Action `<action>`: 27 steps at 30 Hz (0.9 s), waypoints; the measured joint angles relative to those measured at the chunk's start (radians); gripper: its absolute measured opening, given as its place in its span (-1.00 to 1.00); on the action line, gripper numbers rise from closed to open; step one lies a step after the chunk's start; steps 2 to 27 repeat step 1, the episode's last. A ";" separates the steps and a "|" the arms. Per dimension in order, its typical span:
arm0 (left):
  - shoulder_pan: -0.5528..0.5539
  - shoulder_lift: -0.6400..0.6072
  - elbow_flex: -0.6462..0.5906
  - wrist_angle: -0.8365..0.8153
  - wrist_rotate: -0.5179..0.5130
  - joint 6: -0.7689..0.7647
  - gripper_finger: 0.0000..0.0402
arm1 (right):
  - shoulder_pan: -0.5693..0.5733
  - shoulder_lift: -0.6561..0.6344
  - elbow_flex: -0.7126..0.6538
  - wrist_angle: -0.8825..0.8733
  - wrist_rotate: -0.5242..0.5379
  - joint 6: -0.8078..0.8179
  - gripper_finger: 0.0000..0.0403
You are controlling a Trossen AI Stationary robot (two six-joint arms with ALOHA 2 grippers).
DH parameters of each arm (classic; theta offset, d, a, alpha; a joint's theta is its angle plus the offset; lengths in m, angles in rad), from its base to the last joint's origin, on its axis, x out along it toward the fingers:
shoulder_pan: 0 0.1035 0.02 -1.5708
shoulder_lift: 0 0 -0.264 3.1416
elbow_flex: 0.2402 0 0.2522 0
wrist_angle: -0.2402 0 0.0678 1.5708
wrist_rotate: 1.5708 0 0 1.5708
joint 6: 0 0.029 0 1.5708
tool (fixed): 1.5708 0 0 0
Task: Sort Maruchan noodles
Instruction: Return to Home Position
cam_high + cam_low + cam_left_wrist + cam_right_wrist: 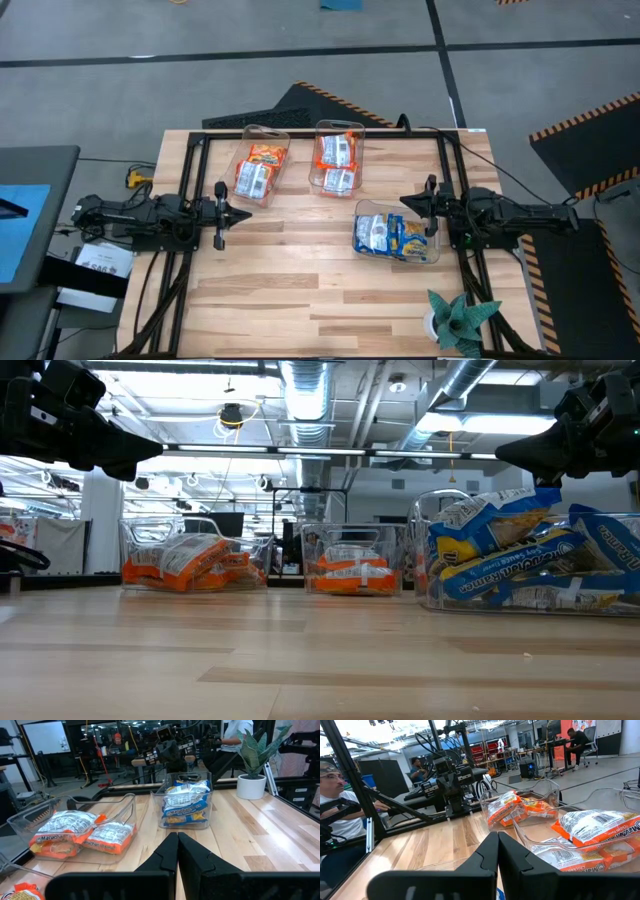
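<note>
Noodle packets (335, 150), likely light, slippery and brittle, best pinched at a wrapper seam, lay in three clear bins (340, 124) near the desk's far and right edges, while the left end effector (240, 213) and right end effector (408, 203) hung empty, fingers together.

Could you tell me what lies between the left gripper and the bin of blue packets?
Nothing: the high view shows bare tabletop between the left gripper and that bin.
</note>
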 joint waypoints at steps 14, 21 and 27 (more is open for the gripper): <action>0.000 0.000 0.000 0.000 0.000 0.001 -1.00 | 0.000 0.000 0.000 0.000 0.000 0.000 -0.85; 0.000 0.000 0.000 0.000 0.000 0.001 -1.00 | 0.000 0.000 0.000 0.000 0.000 0.000 -0.85; 0.000 0.000 0.000 0.000 0.000 0.001 -1.00 | 0.000 0.000 0.000 0.000 0.000 0.000 -0.85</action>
